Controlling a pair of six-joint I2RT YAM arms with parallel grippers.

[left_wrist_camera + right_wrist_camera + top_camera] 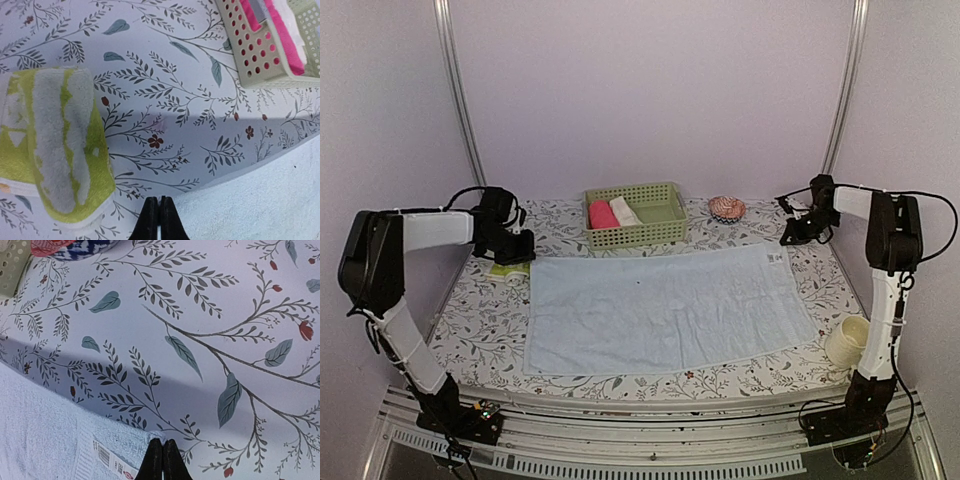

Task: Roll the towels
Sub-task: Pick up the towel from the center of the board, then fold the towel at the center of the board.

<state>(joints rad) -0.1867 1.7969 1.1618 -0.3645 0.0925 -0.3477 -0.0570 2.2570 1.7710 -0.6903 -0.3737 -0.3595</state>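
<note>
Starting nearest, at the right edge beside the right arm: finding a cream cup (847,342) standing upright on the floral tablecloth (470,330), just off the light blue towel (665,310). Seeing that towel lying spread flat and unrolled across the middle of the table, its label (114,463) at the far right corner. Moving on to the far left corner: finding the yellow-green towel (60,150) lying folded, close beside the blue one's edge but apart from it. Seeing the left gripper (160,220) hovering there with jaws pressed together on the blue towel's corner, tips right at the blue towel's edge. Finding the right gripper (163,460) hanging over the far right corner, jaws likewise closed together, tips at the very corner next to the label; not managing to tell whether touching the cloth. Reaching farthest: noting a green basket (640,237) holding a pink roll (603,214) and a cream-white roll (625,210) side by side in its left half, and a round red patterned object (727,208) sitting off to its right.
</note>
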